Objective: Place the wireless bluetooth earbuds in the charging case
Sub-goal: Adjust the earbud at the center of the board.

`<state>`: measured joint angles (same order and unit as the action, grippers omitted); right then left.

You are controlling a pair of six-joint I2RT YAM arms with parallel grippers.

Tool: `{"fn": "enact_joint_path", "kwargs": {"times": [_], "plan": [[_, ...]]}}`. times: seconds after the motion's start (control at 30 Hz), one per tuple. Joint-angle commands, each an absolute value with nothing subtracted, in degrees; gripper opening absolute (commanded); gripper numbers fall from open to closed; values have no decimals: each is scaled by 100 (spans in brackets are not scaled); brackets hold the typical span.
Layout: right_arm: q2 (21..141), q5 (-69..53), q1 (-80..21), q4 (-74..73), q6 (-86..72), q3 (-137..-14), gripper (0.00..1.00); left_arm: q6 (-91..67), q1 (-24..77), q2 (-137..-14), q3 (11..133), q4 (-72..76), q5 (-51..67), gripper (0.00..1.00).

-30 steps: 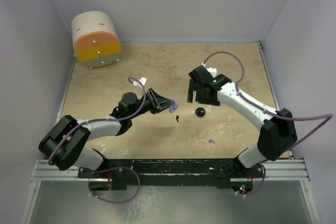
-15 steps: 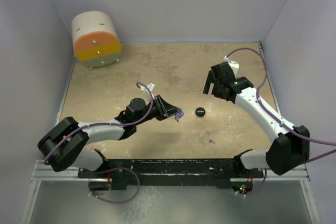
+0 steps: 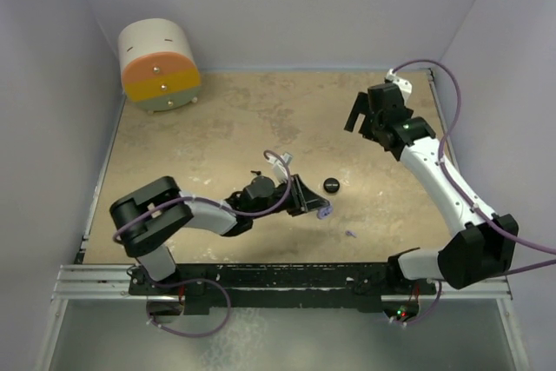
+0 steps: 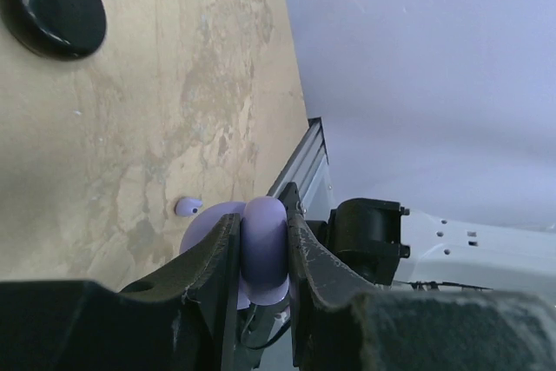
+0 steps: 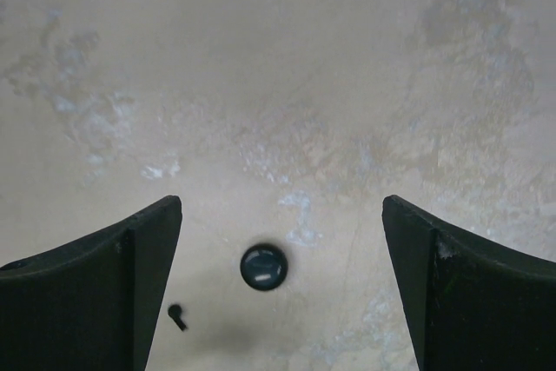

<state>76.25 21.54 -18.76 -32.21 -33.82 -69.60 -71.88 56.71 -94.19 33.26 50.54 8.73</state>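
My left gripper [image 3: 320, 210] is shut on a pale lavender round charging case [image 4: 262, 241], which it holds low over the table. In the left wrist view its fingers [image 4: 217, 249] pinch the case from both sides. One lavender earbud [image 3: 350, 234] lies on the table just right of it and also shows in the left wrist view [image 4: 188, 206]. A black round disc [image 3: 331, 184] lies just beyond the gripper and shows in the left wrist view [image 4: 54, 6]. My right gripper [image 3: 356, 121] is open and empty, raised at the back right. Its wrist view shows the disc [image 5: 262, 268] and a tiny black earbud [image 5: 177, 315] below.
A round white, orange and yellow drawer unit [image 3: 159, 65] stands at the back left corner. Lavender walls enclose the tan table [image 3: 243, 119] on three sides. The metal rail [image 3: 287, 275] with the arm bases runs along the near edge.
My left gripper has moved right and toward the near edge with the lavender case in it. My right arm has pulled back and up to the back right, away from the black disc.
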Motion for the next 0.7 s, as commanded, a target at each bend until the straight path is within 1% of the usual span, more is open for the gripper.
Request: {"fn": "enact_joint_path", "kwargs": {"times": [0.0,0.23,0.5,0.67], "plan": [[7858,2018,-1640,-2790,-2960,-7568,100,-7372,6101,-9982,3852,6165,752,0],[7963,1724,-1357,-2408,-2698,-7521,100,-7247,6689,-10619,4591,6301,546,0],[7869,1623,-1216,-2269,-2536,-7421,100,-7264,6939,-11281,5056,6510,513,0],[7814,1543,-1178,-2191,-2492,-7295,100,-7181,7104,-11572,5311,6381,427,0]]}}
